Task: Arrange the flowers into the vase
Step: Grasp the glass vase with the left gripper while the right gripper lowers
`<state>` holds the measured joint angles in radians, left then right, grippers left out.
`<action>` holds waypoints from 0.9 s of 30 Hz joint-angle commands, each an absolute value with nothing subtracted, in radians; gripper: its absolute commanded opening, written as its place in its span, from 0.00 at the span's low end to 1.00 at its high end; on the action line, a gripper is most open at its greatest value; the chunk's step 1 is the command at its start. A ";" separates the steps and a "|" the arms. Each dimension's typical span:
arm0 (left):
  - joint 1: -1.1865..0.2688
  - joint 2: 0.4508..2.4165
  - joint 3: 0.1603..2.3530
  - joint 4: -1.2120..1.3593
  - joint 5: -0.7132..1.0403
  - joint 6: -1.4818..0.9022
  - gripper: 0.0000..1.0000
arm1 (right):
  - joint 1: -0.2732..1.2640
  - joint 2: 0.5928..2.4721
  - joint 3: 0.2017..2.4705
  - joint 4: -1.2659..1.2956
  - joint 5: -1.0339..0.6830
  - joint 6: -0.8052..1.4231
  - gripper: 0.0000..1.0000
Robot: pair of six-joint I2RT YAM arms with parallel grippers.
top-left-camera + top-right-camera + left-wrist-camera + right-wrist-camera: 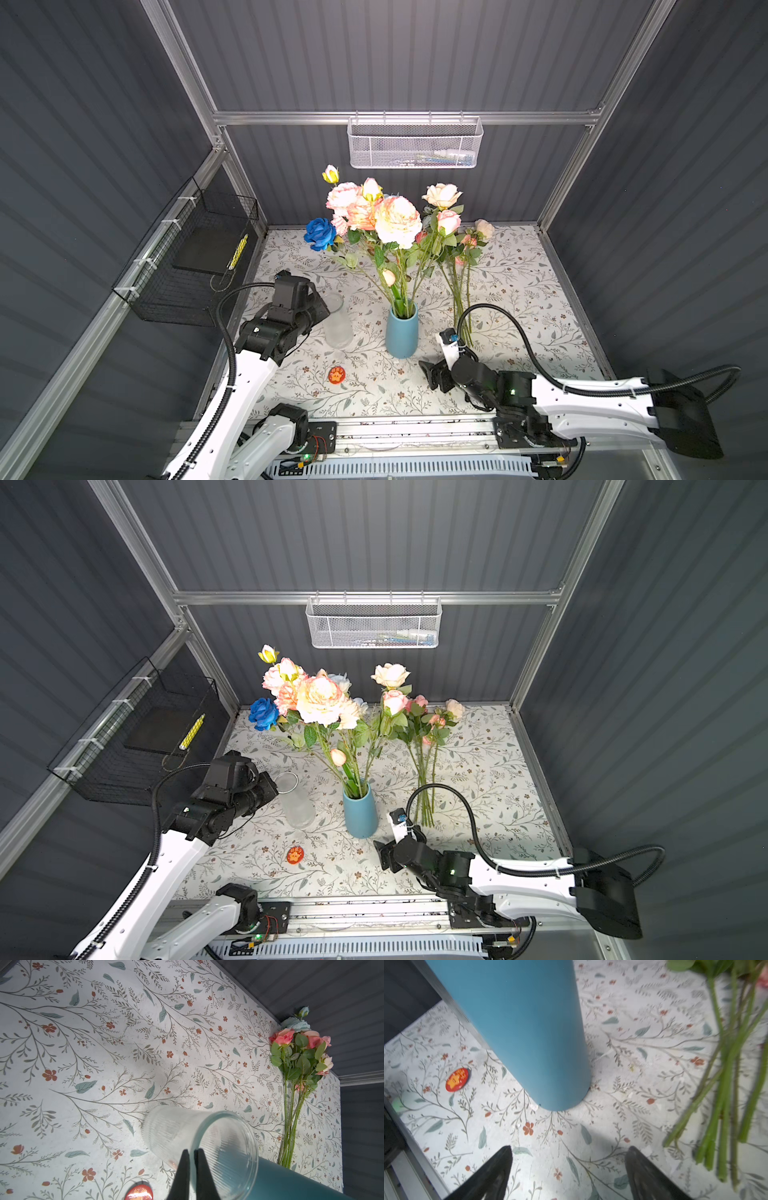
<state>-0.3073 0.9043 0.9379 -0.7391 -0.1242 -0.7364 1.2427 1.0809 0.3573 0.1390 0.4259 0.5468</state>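
ok so nearest the front rail point(415, 432), the right fingers point(496, 1167) sit wide apart with nothing between them, low over the surface point(519, 291) and aimed at the foot of the blue vase point(401, 332); the cut ends of the loose flowers point(726, 1076) lie just off to one side of them; my read is the step in hand is grabbing one of those stems; I'd go for a single stem a bit up from its end, where they fan apart, not where they cross, or two come up together; grip across it, lift clear, tip it upright before heading for the mouth.

The left fingers point(182, 1172) are pinched together, on the rim of the empty glass vase point(337, 324) as far as I can tell; it stands just beside the blue one; a red badge point(336, 375) lies in front of both.

Most blooms point(397, 220) stand in the blue vase, packed and leaning outward; the mouth looks tight, so come in from above; open room is to the right of the loose bunch; the cable point(490, 305) loops over those stems and could snag; the white basket point(415, 143) on the back wall is well apart.
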 commanded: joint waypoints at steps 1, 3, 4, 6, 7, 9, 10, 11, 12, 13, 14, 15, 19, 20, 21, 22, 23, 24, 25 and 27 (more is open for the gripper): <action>-0.302 0.896 0.924 -0.742 -0.119 -0.715 0.00 | 1.232 1.193 0.373 0.227 0.311 0.582 0.84; -0.301 0.898 0.926 -0.742 -0.114 -0.712 0.00 | 1.217 1.263 0.370 0.276 0.285 0.594 0.83; -0.301 0.897 0.927 -0.741 -0.109 -0.709 0.00 | 1.206 1.300 0.367 0.312 0.272 0.599 0.83; -0.299 0.895 0.924 -0.739 -0.104 -0.706 0.00 | 1.194 1.354 0.368 0.365 0.267 0.601 0.82; -0.299 0.895 0.921 -0.738 -0.103 -0.703 0.00 | 1.192 1.378 0.371 0.387 0.274 0.599 0.82; -0.299 0.894 0.918 -0.739 -0.099 -0.701 0.00 | 1.189 1.412 0.368 0.436 0.289 0.598 0.81; -0.299 0.894 0.917 -0.738 -0.096 -0.701 0.00 | 1.186 1.429 0.368 0.457 0.297 0.594 0.80; -0.298 0.893 0.915 -0.736 -0.093 -0.700 0.00 | 1.186 1.443 0.368 0.471 0.303 0.591 0.80; -0.298 0.892 0.913 -0.736 -0.092 -0.701 0.00 | 1.186 1.459 0.366 0.488 0.311 0.588 0.80; -0.298 0.890 0.914 -0.735 -0.091 -0.701 0.00 | 1.186 1.476 0.360 0.511 0.321 0.588 0.79; -0.298 0.888 0.914 -0.735 -0.088 -0.701 0.00 | 1.186 1.487 0.355 0.526 0.330 0.589 0.79; -0.298 0.886 0.914 -0.734 -0.087 -0.702 0.00 | 1.186 1.503 0.349 0.544 0.346 0.592 0.79; -0.298 0.884 0.913 -0.732 -0.078 -0.705 0.00 | 1.189 1.547 0.309 0.626 0.403 0.603 0.77; -0.298 0.886 0.914 -0.731 -0.074 -0.706 0.00 | 1.194 1.559 0.304 0.640 0.420 0.602 0.76; -0.298 0.888 0.914 -0.729 -0.071 -0.707 0.00 | 1.198 1.569 0.304 0.640 0.432 0.601 0.76; -0.298 0.890 0.916 -0.729 -0.068 -0.708 0.00 | 1.203 1.581 0.306 0.640 0.436 0.595 0.77; -0.298 0.892 0.916 -0.727 -0.066 -0.708 0.00 | 1.210 1.596 0.313 0.634 0.452 0.595 0.78; -0.298 0.894 0.916 -0.725 -0.063 -0.708 0.00 | 1.217 1.614 0.317 0.634 0.463 0.597 0.78; -0.298 0.893 0.916 -0.723 -0.061 -0.708 0.00 | 1.225 1.629 0.321 0.637 0.472 0.598 0.78; -0.298 0.894 0.914 -0.720 -0.058 -0.711 0.00 | 1.238 1.665 0.325 0.652 0.491 0.606 0.78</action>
<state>-0.2993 0.8959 0.9234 -0.7219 -0.0849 -0.7250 1.2217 1.6020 0.3382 0.7029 0.4583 0.5827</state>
